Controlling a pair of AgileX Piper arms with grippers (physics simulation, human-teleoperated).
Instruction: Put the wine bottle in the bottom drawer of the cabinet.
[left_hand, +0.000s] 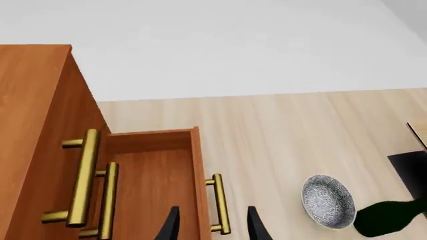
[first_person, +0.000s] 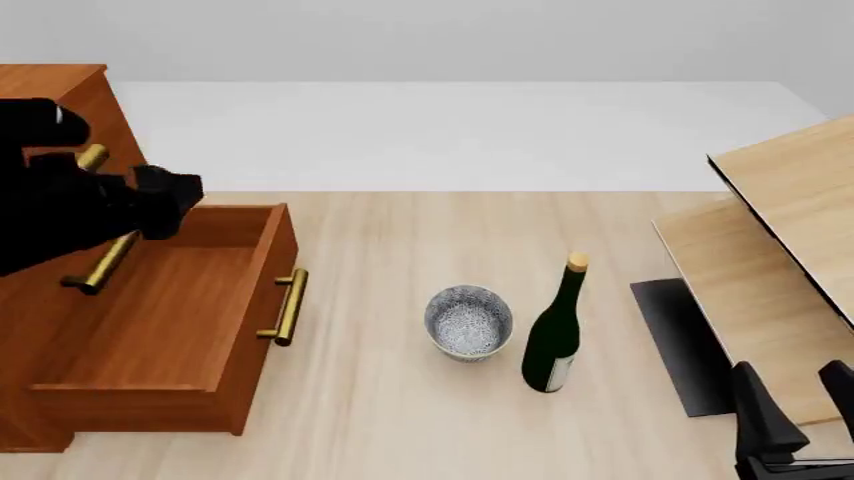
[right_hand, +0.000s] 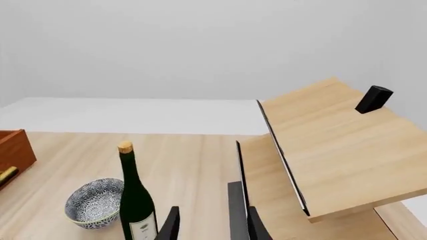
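The wine bottle (first_person: 554, 335) stands upright on the table, dark green with a tan cork, just right of a speckled bowl. It also shows in the right wrist view (right_hand: 137, 200) and at the edge of the left wrist view (left_hand: 390, 217). The cabinet (first_person: 47, 85) stands at the left with its bottom drawer (first_person: 260, 320) pulled out and nothing inside (left_hand: 153, 180). My left gripper (left_hand: 213, 227) is open, held above the drawer's brass handle (left_hand: 219, 202). My right gripper (right_hand: 212, 227) is open and holds nothing, low at the near right (first_person: 797, 400), apart from the bottle.
A grey speckled bowl (first_person: 469, 322) sits between the drawer and the bottle. Pale slanted wooden furniture (first_person: 787, 230) fills the right side, with a dark panel (first_person: 674, 340) at its foot. The left arm (first_person: 67, 215) covers the upper drawer fronts.
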